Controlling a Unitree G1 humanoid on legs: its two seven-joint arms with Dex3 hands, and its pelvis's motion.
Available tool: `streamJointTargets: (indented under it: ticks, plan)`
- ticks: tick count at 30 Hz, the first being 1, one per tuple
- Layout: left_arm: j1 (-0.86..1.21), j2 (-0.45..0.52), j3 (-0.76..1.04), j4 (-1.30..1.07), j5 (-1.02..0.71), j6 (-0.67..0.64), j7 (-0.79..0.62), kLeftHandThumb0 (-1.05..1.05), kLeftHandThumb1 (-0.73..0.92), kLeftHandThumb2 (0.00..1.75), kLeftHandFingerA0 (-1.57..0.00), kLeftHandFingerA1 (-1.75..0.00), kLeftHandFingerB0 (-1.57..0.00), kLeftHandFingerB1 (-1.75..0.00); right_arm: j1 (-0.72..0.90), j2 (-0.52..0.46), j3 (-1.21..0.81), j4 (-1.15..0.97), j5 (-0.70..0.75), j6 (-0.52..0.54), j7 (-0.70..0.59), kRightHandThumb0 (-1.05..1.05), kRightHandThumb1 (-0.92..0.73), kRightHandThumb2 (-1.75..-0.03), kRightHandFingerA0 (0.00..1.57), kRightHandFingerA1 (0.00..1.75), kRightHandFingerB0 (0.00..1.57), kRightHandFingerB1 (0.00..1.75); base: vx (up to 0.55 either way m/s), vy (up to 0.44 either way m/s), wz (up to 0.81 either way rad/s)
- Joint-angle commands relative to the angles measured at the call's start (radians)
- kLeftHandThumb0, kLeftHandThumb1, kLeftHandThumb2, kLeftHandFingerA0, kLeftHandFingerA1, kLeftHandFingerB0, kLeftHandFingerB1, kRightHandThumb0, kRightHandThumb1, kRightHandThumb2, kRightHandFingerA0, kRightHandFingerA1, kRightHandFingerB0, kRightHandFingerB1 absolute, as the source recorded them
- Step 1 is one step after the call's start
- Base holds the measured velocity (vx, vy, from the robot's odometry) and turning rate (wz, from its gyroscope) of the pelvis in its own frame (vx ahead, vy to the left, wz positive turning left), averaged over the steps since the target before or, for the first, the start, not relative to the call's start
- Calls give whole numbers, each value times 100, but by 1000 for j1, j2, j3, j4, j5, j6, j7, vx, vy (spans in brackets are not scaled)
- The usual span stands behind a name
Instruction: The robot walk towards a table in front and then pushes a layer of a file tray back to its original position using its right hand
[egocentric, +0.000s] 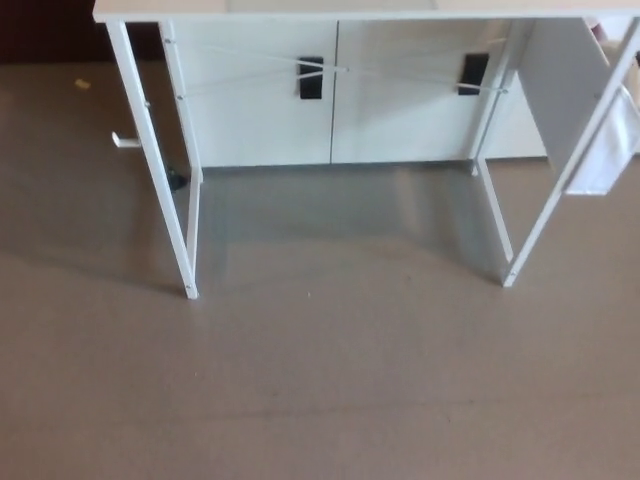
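A white tabletop (350, 12) edge is showing along the top, its legs (160, 170) standing on the grey-brown floor (320, 390). White cabinets (330, 100) are standing behind. Neither hand nor the file tray is showing.

Downward head view of floor (320, 400), table (150, 190) legs.
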Motion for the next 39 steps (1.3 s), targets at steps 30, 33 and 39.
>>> streamJointTargets:
  ticks: [30,33,39]
  plan:
    - [15,25,-17,9,25,-17,-8,-24,65,60,-54,-42,-43,-38,5,-22,28,16,-38,5,-22,-39,-66,-60,61,46,47,39,298,41,-3]
    - [5,27,-13,27,21,-20,-10,-24,64,59,-56,-42,-45,-38,0,-20,29,18,-37,9,-22,-39,-65,-59,62,47,48,39,276,-38,10]
    - [7,31,-18,37,28,-38,-9,-25,64,59,-56,-42,-44,-38,-4,-25,40,24,-46,3,-26,-39,-66,-60,64,50,47,40,383,-88,20]
